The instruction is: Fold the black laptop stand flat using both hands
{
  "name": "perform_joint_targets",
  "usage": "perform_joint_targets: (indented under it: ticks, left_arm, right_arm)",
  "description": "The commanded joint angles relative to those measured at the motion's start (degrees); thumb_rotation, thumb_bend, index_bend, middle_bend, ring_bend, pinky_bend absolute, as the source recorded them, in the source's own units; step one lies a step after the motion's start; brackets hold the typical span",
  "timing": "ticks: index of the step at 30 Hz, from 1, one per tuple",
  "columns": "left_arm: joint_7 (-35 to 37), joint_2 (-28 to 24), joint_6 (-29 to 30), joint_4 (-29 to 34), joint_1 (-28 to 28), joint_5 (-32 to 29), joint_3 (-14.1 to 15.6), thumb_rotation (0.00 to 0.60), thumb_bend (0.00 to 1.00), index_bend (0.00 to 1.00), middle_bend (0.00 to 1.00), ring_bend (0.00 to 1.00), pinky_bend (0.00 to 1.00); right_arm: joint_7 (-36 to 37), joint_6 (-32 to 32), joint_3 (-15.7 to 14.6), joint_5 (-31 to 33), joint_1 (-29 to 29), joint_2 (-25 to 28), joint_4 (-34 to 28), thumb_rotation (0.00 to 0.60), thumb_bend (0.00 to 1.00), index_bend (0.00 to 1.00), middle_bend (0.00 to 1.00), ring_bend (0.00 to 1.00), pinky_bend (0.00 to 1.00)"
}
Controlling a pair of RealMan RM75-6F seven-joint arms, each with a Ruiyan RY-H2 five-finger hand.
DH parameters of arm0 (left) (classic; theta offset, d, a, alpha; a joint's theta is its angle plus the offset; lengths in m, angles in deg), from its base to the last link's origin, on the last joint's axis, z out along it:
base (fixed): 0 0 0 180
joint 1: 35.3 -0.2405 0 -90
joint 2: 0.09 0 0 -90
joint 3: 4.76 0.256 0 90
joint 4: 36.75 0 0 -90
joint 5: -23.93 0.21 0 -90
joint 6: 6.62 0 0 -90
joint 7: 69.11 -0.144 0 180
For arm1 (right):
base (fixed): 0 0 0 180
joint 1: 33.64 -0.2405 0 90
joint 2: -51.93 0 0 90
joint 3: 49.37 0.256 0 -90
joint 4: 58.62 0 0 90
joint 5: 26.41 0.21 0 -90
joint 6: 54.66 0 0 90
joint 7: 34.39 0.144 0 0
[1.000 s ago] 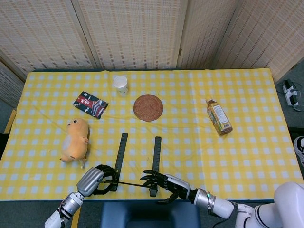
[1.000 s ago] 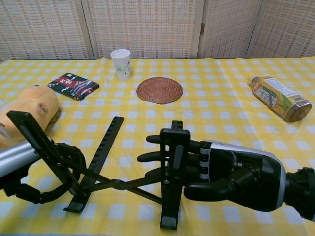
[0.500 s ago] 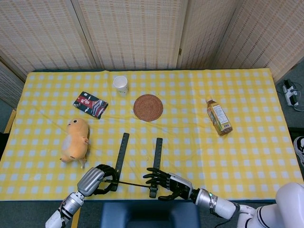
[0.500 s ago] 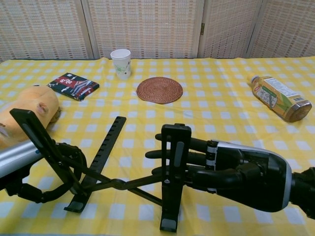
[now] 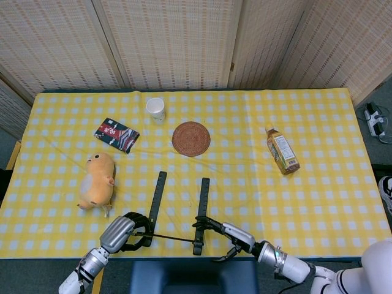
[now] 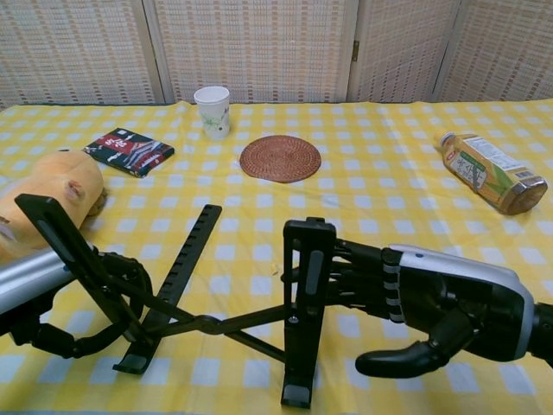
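The black laptop stand [image 5: 158,199] lies near the table's front edge, two long rails side by side joined by crossed bars. In the chest view its left support arm [image 6: 73,259] tilts up and its right support [image 6: 307,294] stands upright. My left hand [image 5: 121,231] [image 6: 39,333] grips the left support arm low down. My right hand [image 5: 231,236] [image 6: 441,298] lies just right of the upright support, fingers stretched out so the tips touch it. The thumb hangs apart below and holds nothing.
An orange plush toy [image 5: 98,180] lies left of the stand. Further back are a dark snack packet [image 5: 116,135], a paper cup [image 5: 155,109] and a woven coaster [image 5: 191,138]. A tea bottle [image 5: 282,150] lies at the right. The table's front edge [image 5: 184,256] runs right under both hands.
My right hand has pulled back to the right: its fingers no longer wrap around the upright support, and the thumb has dropped away. The left hand and the stand have barely moved.
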Motion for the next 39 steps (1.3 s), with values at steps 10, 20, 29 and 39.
perform_joint_targets:
  ticks: [10,20,29,39]
  left_arm:
    - [-0.1,-0.6,-0.1,0.9,0.3,0.0,-0.1,0.600,0.49,0.59,0.43,0.32,0.30]
    - [0.3,-0.7,0.1,1.0,0.2,-0.3,-0.3,0.600,0.49,0.59,0.43,0.32,0.30]
    - [-0.2,-0.9,-0.2,1.6,0.2,-0.7,-0.4,0.600,0.49,0.59,0.43,0.32,0.29]
    - [-0.4,-1.0,-0.5,2.4,0.5,-0.9,-0.7,0.600,0.49,0.59,0.43,0.32,0.29]
  right_arm:
    - [-28.4,-6.9,6.3,11.0,5.6,-4.8,-3.7,0.600,0.26,0.15,0.18,0.15,0.04]
    - [-35.8,-6.2,8.4,12.7,8.5,-7.7,-2.1,0.600,0.26,0.25,0.21,0.18,0.04]
    - [-39.8,-5.7,10.9,13.1,9.7,-10.6,-0.8,0.600,0.26,0.35,0.26,0.21,0.05]
    - [-43.5,-7.3,13.9,14.0,8.8,-10.5,-1.8,0.600,0.26,0.35,0.26,0.22,0.05]
